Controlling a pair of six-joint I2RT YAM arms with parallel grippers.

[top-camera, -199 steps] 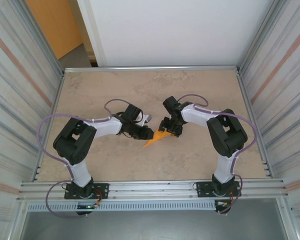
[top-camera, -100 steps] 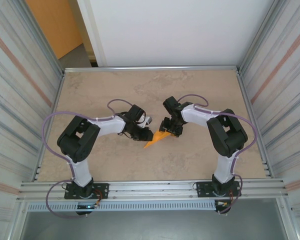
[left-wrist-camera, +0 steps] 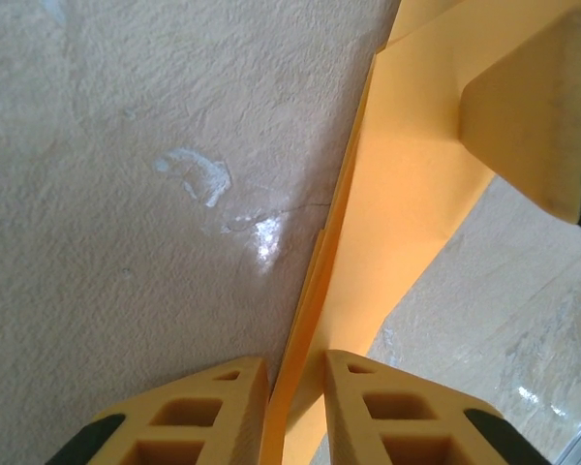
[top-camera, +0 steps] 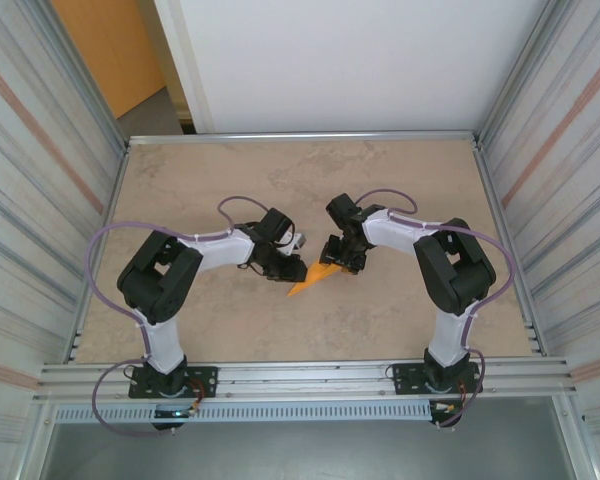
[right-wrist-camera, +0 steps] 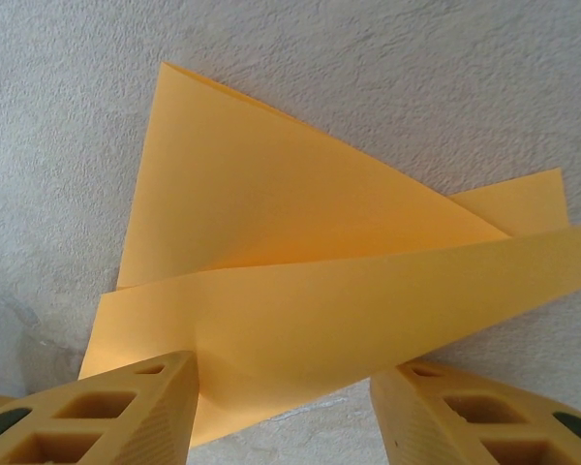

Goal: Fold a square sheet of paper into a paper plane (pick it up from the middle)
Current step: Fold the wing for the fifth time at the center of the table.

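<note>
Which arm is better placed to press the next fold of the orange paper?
Probably right: the right gripper stands open astride a loose flap of the folded orange paper, while the left gripper is only part open around its edge, not holding it.

Between left end effector [top-camera: 298, 270] and right end effector [top-camera: 332, 262] lies paper plane [top-camera: 310, 281].

The paper [top-camera: 313, 278] is bright orange. The table [top-camera: 280, 170] is beige with pale marbled veins. The arms [top-camera: 220, 250] are white and black, with purple cables [top-camera: 90, 275]. The fingers [right-wrist-camera: 136, 407] are yellow-orange and latticed.
</note>
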